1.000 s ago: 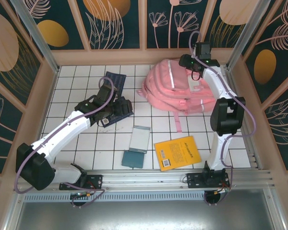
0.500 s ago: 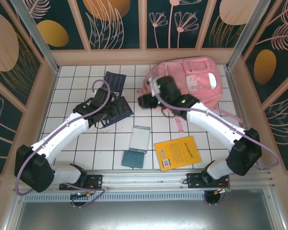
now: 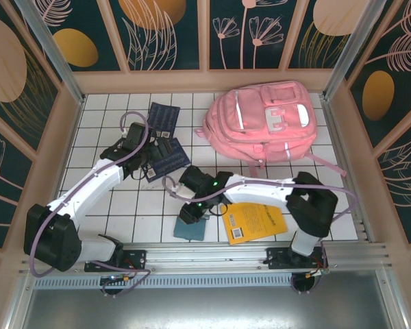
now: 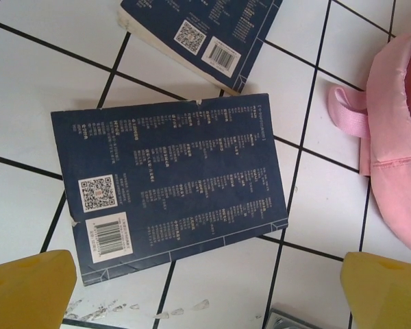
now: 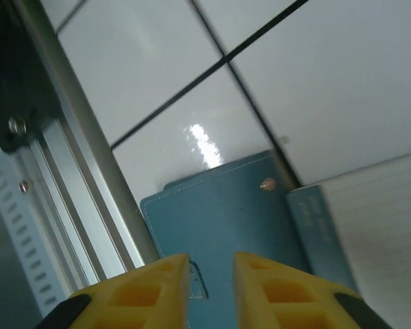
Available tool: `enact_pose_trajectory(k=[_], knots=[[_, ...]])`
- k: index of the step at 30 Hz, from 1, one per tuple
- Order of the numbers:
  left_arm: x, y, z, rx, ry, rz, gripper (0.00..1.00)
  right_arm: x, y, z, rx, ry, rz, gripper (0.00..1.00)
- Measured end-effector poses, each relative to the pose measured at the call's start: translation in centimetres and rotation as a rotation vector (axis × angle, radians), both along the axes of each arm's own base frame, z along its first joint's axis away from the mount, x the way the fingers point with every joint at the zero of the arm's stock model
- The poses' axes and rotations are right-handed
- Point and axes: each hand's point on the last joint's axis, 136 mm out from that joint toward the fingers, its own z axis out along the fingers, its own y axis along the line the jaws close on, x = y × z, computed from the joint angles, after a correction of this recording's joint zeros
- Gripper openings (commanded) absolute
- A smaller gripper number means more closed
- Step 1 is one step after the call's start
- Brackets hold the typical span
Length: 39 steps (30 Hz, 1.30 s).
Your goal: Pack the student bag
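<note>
The student bag [image 3: 260, 120], a large pink backpack, lies flat at the back right; its edge and a strap [image 4: 397, 130] reach into the left wrist view. My left gripper [image 3: 140, 161] hovers open over a dark blue book [image 4: 171, 181], with its yellow fingertips [image 4: 27, 291] spread wide near the book's lower corners. My right gripper [image 3: 190, 205] reaches low across the table over a teal notebook [image 3: 192, 225]. Its yellow fingers [image 5: 133, 295] stand a narrow gap apart just above the teal cover [image 5: 219, 219], and nothing sits between them.
A second dark blue book [image 3: 162, 118] lies behind the first. A yellow book [image 3: 257, 219] rests at the near right, partly under my right arm. The aluminium rail [image 5: 75, 171] runs along the near table edge, close to the right gripper. On the white tiles between the first dark blue book and the teal notebook lies a flat, pale grey-white item.
My right arm has swung from the backpack at the back right, across and down to the teal notebook near the front, and its jaws have narrowed. My left gripper has shifted slightly left.
</note>
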Motion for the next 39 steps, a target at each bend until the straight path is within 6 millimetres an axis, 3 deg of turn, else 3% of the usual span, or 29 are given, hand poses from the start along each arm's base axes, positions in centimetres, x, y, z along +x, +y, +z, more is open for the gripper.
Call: enact_pose_trajectory(k=[5,10,17,24,28,32,35,39], knots=[[0.2,0.4,0.1,-0.004,-0.003,0.013,0.99,-1.5,0.5,-1.7,-0.024,0.063,0.064,0.09],[0.3,0.4,0.1,-0.011,-0.002,0.011,0.99,-2.2,0.6,-1.5,-0.009,0.091,0.101,0.02],[0.2,0.1,0.0,-0.024,0.003,0.0,0.99,-3.3,0.8,-1.5,-0.005,0.141,0.132,0.0],[0.0,-0.1,-0.2,-0.033,0.011,-0.009,0.99,-3.1,0.7,-4.5,-0.086,0.164,0.111,0.01],[0.0,-0.2,-0.2,-0.037,0.012,-0.012,0.99,-1.1,1.3,-4.5,-0.089,0.091,0.04,0.02],[0.0,-0.2,-0.2,-0.036,0.013,-0.012,0.99,3.5,1.3,-4.2,-0.069,0.003,-0.106,0.05],[0.0,-0.2,-0.2,-0.036,0.013,-0.012,0.99,7.2,0.7,-4.0,-0.058,-0.042,-0.223,0.2],[0.0,-0.1,-0.2,-0.036,0.012,-0.012,0.99,9.4,0.4,-3.5,-0.033,-0.053,-0.305,0.36]])
